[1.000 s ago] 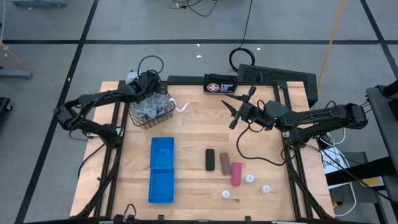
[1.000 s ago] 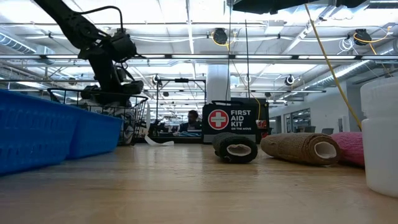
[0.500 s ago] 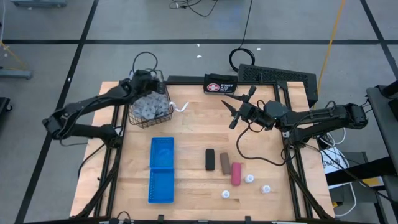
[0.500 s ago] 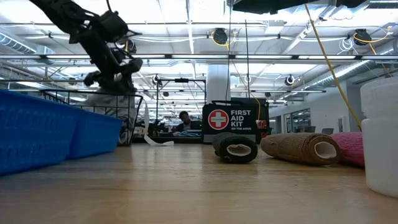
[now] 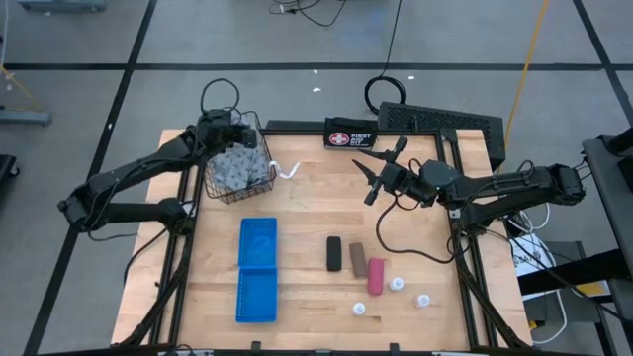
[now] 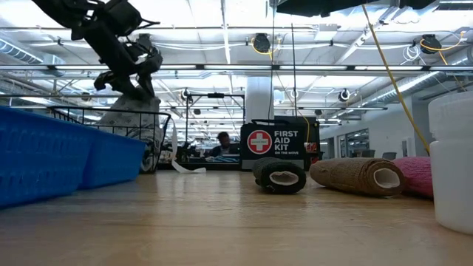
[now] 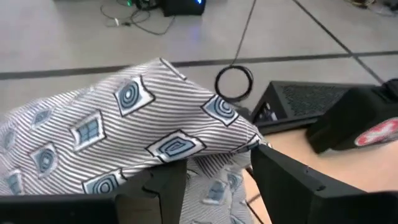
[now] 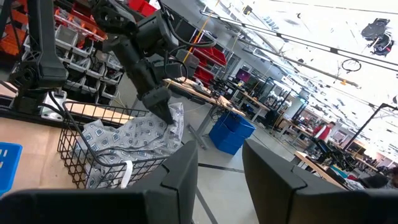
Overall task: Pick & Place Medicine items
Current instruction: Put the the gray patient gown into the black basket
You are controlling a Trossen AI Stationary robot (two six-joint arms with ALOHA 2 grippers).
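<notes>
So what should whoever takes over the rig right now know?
Left pincer: shut on the patterned cloth, above the wire basket at the back left.
Right pincer: open, empty, above the back right of the table.
Items: black roll, brown roll, pink roll and three white bottles lie at the front right. The blue tray is to their left and the first-aid pouch sits at the back edge.
Done: no item placed.
Left: all six items.
</notes>
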